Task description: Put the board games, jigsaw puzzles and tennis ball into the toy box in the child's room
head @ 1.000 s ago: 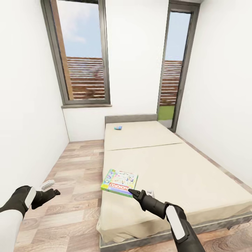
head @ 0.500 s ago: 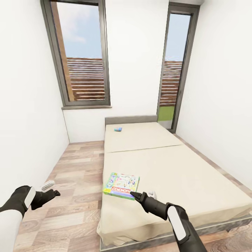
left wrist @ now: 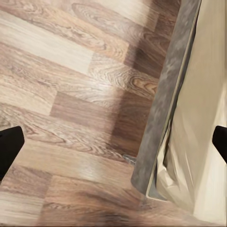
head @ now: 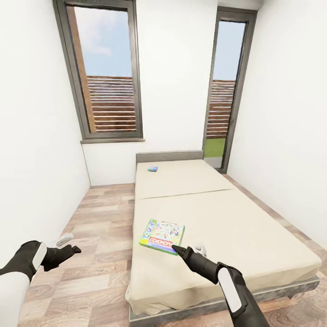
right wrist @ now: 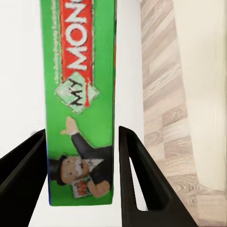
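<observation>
A green-edged colourful board game (head: 162, 234) is held in my right gripper above the left part of the cream bed (head: 236, 227). My right gripper (head: 178, 249) is at its near right corner. In the right wrist view the black fingers (right wrist: 142, 184) sit on either side of the game's green side face (right wrist: 80, 94). A small blue board game (head: 153, 169) rests far up the bed by the grey headboard (head: 170, 156). My left gripper (head: 69, 244) hangs open over the wood floor left of the bed, fingertips (left wrist: 9, 146) wide apart above the bed's frame (left wrist: 163, 109).
White walls close in on both sides. A window (head: 106, 72) and a tall glass door (head: 225, 86) fill the far wall. A strip of plank floor (head: 100, 218) runs left of the bed, and a narrower strip (head: 272, 209) runs along its right.
The green-edged game has shifted a little to the right above the bed and turned slightly, with my right gripper moving along with it. The left arm has barely moved.
</observation>
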Available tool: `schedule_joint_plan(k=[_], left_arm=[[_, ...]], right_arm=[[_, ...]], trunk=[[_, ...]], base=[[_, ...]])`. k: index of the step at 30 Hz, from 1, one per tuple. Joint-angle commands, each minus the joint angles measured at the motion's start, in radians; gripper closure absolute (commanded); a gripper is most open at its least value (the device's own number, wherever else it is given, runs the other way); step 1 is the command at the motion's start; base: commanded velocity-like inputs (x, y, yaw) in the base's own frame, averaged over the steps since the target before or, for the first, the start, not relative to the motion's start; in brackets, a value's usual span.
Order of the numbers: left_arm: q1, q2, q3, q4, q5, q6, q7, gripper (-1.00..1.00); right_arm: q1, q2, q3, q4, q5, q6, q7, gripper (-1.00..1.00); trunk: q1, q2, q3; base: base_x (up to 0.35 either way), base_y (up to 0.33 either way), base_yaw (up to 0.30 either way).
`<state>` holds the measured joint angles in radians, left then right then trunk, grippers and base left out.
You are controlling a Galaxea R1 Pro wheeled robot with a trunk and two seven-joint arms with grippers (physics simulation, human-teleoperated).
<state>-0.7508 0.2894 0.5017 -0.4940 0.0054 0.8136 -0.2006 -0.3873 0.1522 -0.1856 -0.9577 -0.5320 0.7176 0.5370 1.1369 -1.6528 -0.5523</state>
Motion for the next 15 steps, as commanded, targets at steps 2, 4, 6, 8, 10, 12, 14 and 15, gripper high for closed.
schedule_joint_plan(k=[2, 4, 6, 8, 10, 12, 14, 15], left_arm=[[-0.001, -0.002, 0.005, -0.001, -0.001, 0.005, -0.002, -1.0], [-0.001, -0.002, 0.004, -0.001, -0.003, 0.004, -0.001, -1.0], [-0.001, -0.001, 0.004, -0.002, -0.002, 0.004, -0.001, -1.0], [-0.001, -0.001, 0.004, -0.005, -0.003, 0.005, -0.002, -1.0], [-0.001, -0.001, 0.004, -0.005, -0.003, 0.005, -0.002, -1.0], [-0.001, -0.002, 0.004, -0.006, -0.003, 0.005, -0.002, -1.0], [-0.001, -0.003, 0.004, -0.006, -0.003, 0.006, -0.001, -1.0], [-0.001, -0.004, 0.004, -0.006, -0.004, 0.006, -0.001, -1.0]], right_arm=[[-0.001, 0.001, -0.004, 0.0, 0.001, 0.005, 0.0, 1.0], [-0.001, 0.001, -0.004, 0.001, 0.002, 0.003, -0.002, 1.0], [-0.001, 0.0, -0.005, 0.001, 0.002, 0.003, -0.002, 1.0], [0.0, -0.004, -0.005, 0.001, 0.002, 0.002, -0.002, 1.0], [0.0, -0.005, -0.005, 0.001, 0.002, 0.002, -0.001, 1.0], [0.0, -0.006, -0.004, 0.001, 0.001, 0.002, -0.002, 1.0], [0.0, -0.006, -0.003, 0.001, 0.002, 0.002, -0.002, 1.0], [0.0, -0.006, -0.004, 0.0, 0.002, 0.002, -0.002, 1.0]], trunk=[[-0.008, 0.014, 0.005], [-0.016, 0.028, 0.012], [-0.024, 0.042, 0.018], [-0.031, 0.056, 0.024], [-0.039, 0.07, 0.03], [-0.047, 0.084, 0.037], [-0.054, 0.098, 0.043], [-0.058, 0.105, 0.046]], base=[[-0.282, -0.124, 0.0], [-0.229, -0.126, 0.0], [-0.109, -0.077, 0.0], [-0.051, -0.036, 0.0], [-0.041, -0.021, 0.0], [-0.129, -0.038, 0.0], [-0.232, -0.103, 0.0], [-0.257, -0.155, 0.0]])
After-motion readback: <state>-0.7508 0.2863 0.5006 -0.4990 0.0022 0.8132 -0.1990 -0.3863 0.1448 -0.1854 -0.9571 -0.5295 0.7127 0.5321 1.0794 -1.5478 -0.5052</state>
